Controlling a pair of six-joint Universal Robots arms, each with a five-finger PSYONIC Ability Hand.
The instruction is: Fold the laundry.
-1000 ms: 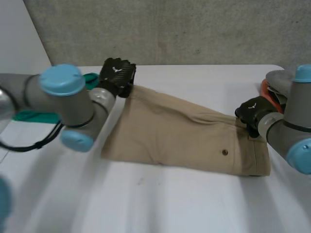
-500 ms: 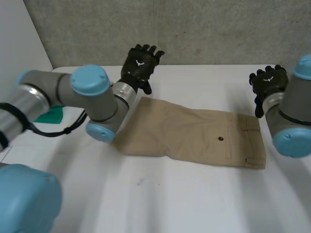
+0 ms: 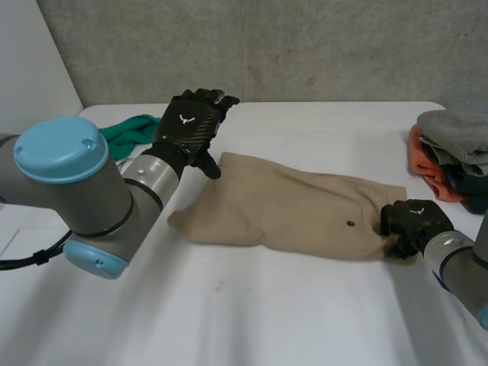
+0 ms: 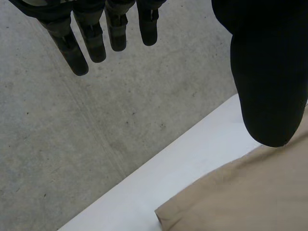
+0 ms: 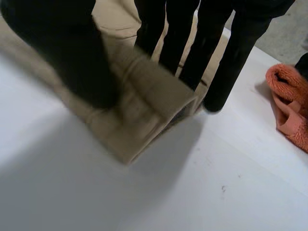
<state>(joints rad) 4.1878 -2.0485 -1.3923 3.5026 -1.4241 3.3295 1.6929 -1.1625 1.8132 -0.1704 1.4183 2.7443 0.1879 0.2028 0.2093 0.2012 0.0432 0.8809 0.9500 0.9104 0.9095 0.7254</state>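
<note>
Lowered right robot hand [image 3: 412, 222] grips shorts [image 3: 290, 207] beside clothes pile [image 3: 451, 146].

Soft, even, bright light on the white table [image 3: 305, 320], faint shadow along the tan trousers [image 3: 290, 210]

One pair of tan trousers [image 3: 290, 206], one green cloth [image 3: 126, 130], one clothes stack [image 3: 451, 149], two hands: left hand [image 3: 187, 127], right hand [image 3: 412, 221]

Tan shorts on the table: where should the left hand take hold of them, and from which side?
Probably the shorts' leg-hem end, at its far corner just under the open left hand, coming down from the far side. That edge lies flat and free, and the right hand pinches the waistband corner opposite.
</note>
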